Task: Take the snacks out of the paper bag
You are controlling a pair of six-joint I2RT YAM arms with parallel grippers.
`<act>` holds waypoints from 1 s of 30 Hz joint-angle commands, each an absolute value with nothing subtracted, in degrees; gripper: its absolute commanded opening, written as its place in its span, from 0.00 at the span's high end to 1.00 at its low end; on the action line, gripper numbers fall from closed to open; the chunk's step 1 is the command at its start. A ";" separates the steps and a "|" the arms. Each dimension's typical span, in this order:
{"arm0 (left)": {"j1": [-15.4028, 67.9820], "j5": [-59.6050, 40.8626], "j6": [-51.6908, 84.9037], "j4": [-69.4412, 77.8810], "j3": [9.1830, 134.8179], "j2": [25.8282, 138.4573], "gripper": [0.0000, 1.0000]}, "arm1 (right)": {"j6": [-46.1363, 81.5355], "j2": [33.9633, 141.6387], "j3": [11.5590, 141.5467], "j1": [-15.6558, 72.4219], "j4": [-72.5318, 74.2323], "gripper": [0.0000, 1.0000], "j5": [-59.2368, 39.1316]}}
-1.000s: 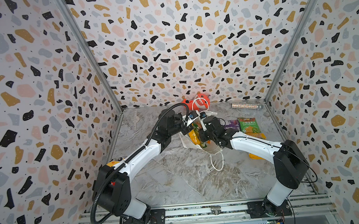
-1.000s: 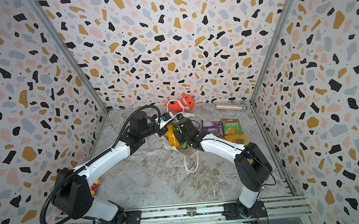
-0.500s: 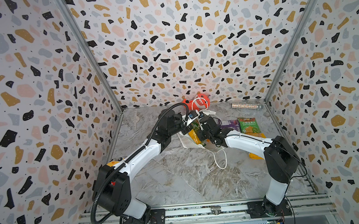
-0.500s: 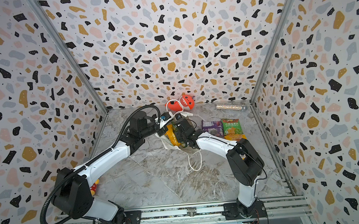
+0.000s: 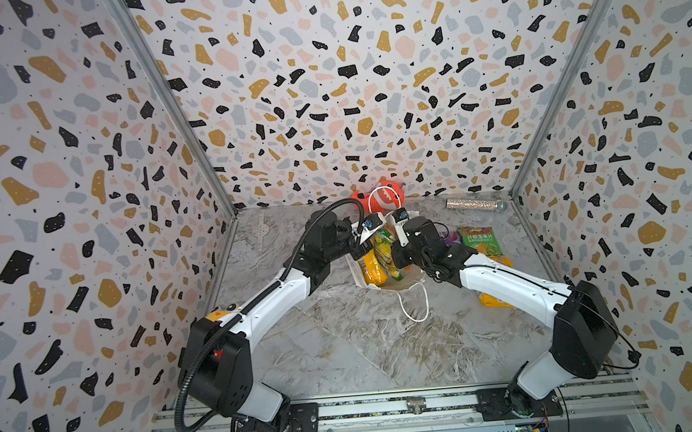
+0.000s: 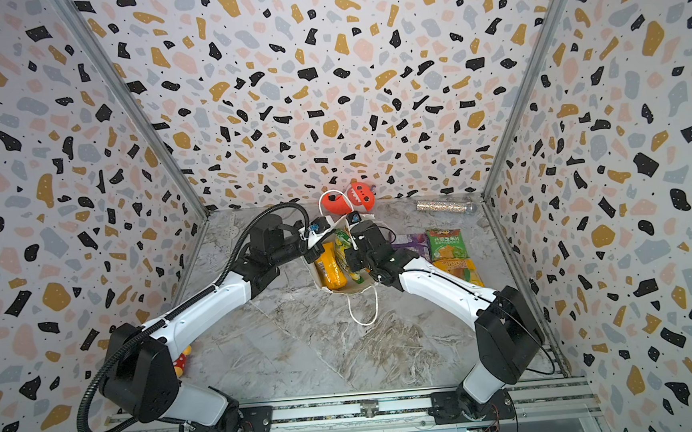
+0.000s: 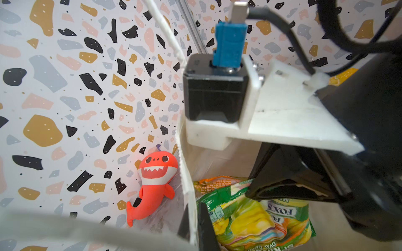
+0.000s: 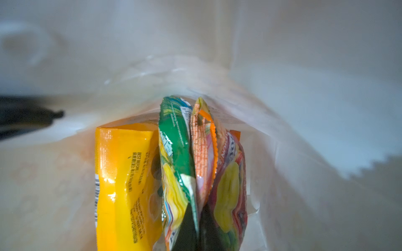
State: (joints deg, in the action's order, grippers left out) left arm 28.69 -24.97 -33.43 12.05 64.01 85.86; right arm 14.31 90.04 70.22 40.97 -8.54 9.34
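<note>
Right gripper (image 8: 198, 228) reaches down inside the paper bag (image 7: 185, 165), jaws closed on the green-yellow FOX'S packet (image 8: 174, 152), apparently to lift it out. Left gripper (image 7: 194, 228) pinches the bag's rim, likely to steady the mouth. An orange-yellow packet (image 8: 124, 173) stands just beside the right gripper. Whether the crimped orange edge against the jaws is another packet is unclear.

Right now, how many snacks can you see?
6: yellow packet, FOX'S packet, orange packet inside the paper bag; purple packet, green packet, orange-yellow packet on the table. More may hide.
</note>
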 commanded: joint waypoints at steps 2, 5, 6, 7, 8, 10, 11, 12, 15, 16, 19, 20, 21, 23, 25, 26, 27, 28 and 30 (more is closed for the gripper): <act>29.10 -26.90 -33.40 16.34 63.56 84.36 1.00 | 13.10 87.90 70.55 40.65 -4.15 0.87 5.56; 29.09 -26.89 -33.40 16.34 63.67 84.48 1.00 | 13.14 88.78 70.32 40.53 -4.00 0.92 4.61; 29.09 -27.02 -33.35 16.35 63.72 84.62 1.00 | 13.14 89.04 70.38 40.52 -3.92 0.97 4.46; 29.09 -27.11 -33.40 16.34 63.81 84.62 1.00 | 13.13 89.43 70.46 40.43 -3.79 0.97 4.11; 29.09 -27.07 -33.40 16.22 63.90 84.66 1.00 | 13.18 89.80 70.55 40.30 -3.89 0.96 3.90; 29.09 -27.07 -33.40 16.15 63.99 84.66 1.00 | 13.14 90.37 70.59 40.31 -3.76 1.00 3.95; 29.09 -26.99 -33.40 16.13 64.07 84.71 1.00 | 13.27 90.56 70.71 40.17 -3.80 1.00 3.79; 29.11 -26.90 -33.36 16.09 64.06 84.68 1.00 | 13.25 90.63 70.75 40.12 -3.81 0.98 3.69; 29.14 -26.72 -33.44 16.00 64.02 84.56 1.00 | 13.38 90.45 70.67 40.05 -3.68 0.84 3.63; 29.11 -26.72 -33.48 15.95 64.04 84.61 1.00 | 13.33 90.37 70.84 39.99 -3.77 0.83 3.61; 29.15 -26.81 -33.40 16.05 64.03 84.73 1.00 | 13.65 90.35 70.78 39.41 -3.64 0.91 2.58; 29.09 -26.81 -33.48 16.00 64.07 84.87 1.00 | 13.80 90.41 70.77 39.34 -3.60 0.91 2.42; 29.11 -26.85 -33.45 16.00 64.17 84.86 1.00 | 13.80 90.48 70.88 39.35 -3.63 0.91 2.41; 29.09 -26.92 -33.48 15.91 64.16 84.92 1.00 | 13.95 90.70 71.29 39.37 -4.36 0.81 2.36; 29.10 -26.92 -33.49 15.91 64.18 84.88 1.00 | 14.19 90.35 71.37 39.33 -4.45 0.70 2.71; 29.09 -26.89 -33.48 15.98 64.12 84.83 1.00 | 14.26 89.96 71.11 39.29 -4.31 0.70 3.01; 29.09 -26.92 -33.43 15.99 64.07 84.86 1.00 | 14.45 89.73 71.25 39.22 -4.38 0.70 3.50; 29.11 -26.89 -33.44 15.99 64.10 84.82 1.00 | 14.51 89.50 71.37 39.21 -4.44 0.70 3.82; 29.09 -26.87 -33.44 16.00 64.10 84.82 1.00 | 14.57 88.87 71.06 39.20 -4.03 0.70 4.10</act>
State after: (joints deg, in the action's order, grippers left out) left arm 28.67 -24.53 -33.43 11.51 63.99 85.89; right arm 14.02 91.44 69.38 39.55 -6.42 2.81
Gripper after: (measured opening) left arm 0.047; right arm 0.303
